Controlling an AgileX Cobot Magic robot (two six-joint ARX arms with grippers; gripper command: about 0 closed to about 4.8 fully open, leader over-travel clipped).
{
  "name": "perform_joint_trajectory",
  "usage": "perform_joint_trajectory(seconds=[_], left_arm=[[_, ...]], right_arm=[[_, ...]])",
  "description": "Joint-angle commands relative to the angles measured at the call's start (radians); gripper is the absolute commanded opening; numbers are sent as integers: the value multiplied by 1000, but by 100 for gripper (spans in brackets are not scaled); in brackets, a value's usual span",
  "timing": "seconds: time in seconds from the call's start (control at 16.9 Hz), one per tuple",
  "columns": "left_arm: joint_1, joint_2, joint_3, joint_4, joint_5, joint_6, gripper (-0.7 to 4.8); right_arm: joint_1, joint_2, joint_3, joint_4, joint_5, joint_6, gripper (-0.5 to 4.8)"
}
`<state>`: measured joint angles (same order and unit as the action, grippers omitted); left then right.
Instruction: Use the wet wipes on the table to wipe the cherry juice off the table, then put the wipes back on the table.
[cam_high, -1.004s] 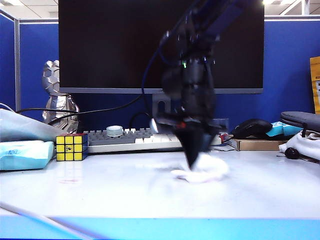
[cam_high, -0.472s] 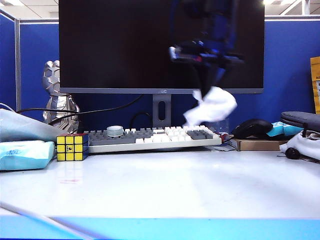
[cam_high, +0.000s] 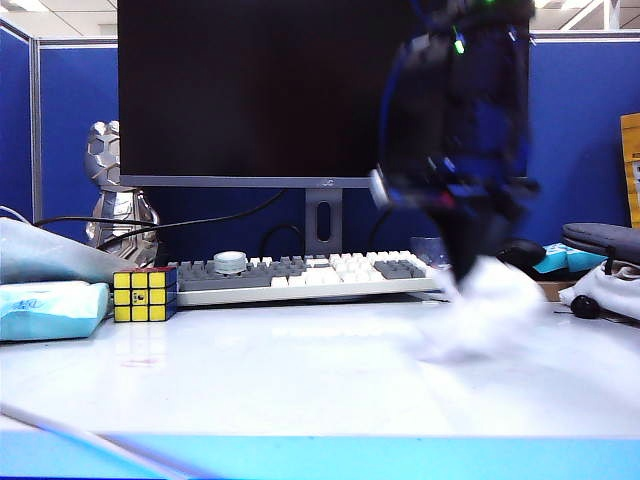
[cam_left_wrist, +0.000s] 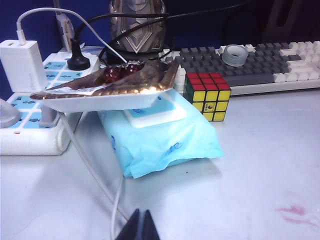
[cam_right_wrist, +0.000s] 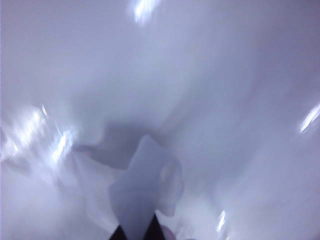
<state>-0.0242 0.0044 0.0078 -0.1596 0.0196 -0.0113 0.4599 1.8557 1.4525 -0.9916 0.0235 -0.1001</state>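
Note:
My right gripper (cam_high: 465, 272) hangs point-down over the right half of the white table (cam_high: 300, 385), shut on the wet wipes (cam_high: 487, 315), a blurred white lump that droops to the table top; whether it touches I cannot tell. In the right wrist view the wet wipes (cam_right_wrist: 146, 182) are pinched between the dark tips of the right gripper (cam_right_wrist: 135, 229). The cherry juice (cam_left_wrist: 295, 213) shows as faint pink streaks on the table, far left in the exterior view (cam_high: 140, 358). My left gripper (cam_left_wrist: 141, 221) is shut and empty, low over the table near a white cable (cam_left_wrist: 116, 200).
A colour cube (cam_high: 145, 293), a light-blue tissue pack (cam_high: 50, 308) and a keyboard (cam_high: 300, 275) stand along the back left. A plate of cherries (cam_left_wrist: 107, 92) lies on the pack beside a power strip (cam_left_wrist: 25, 125). A mouse (cam_high: 515, 250) and white fabric (cam_high: 610, 285) sit at the right.
The right gripper lifted the wipes off the middle of the table, swung them up and to the right, and has come down low on the right side. The left gripper stayed still.

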Motion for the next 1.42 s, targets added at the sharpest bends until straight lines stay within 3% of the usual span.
perform_joint_trajectory(seconds=[0.06, 0.3, 0.47, 0.65, 0.77, 0.94, 1.0, 1.24, 1.42], left_arm=[[-1, -3, -2, -8, 6, 8, 5], [-1, -3, -2, -8, 6, 8, 5], [-1, -3, -2, -8, 6, 8, 5], [-1, -3, -2, -8, 6, 8, 5], [-1, -3, -2, -8, 6, 8, 5], [-1, -3, -2, -8, 6, 8, 5], [-1, -3, -2, -8, 6, 8, 5], [-1, -3, -2, -8, 6, 8, 5], [-1, -3, -2, -8, 6, 7, 5]], right_arm=[[1, -1, -58, -6, -4, 2, -1], [2, 16, -159, 16, -140, 2, -1], [14, 16, -201, 32, -327, -14, -1], [55, 16, -201, 23, -409, -41, -1], [95, 29, -201, 23, -336, -51, -1], [75, 106, -201, -2, -39, -16, -1], [56, 122, -201, 5, 12, -12, -1], [-47, 144, -191, 165, 172, 3, -1], [-76, 145, -148, 221, 175, 3, -1]])
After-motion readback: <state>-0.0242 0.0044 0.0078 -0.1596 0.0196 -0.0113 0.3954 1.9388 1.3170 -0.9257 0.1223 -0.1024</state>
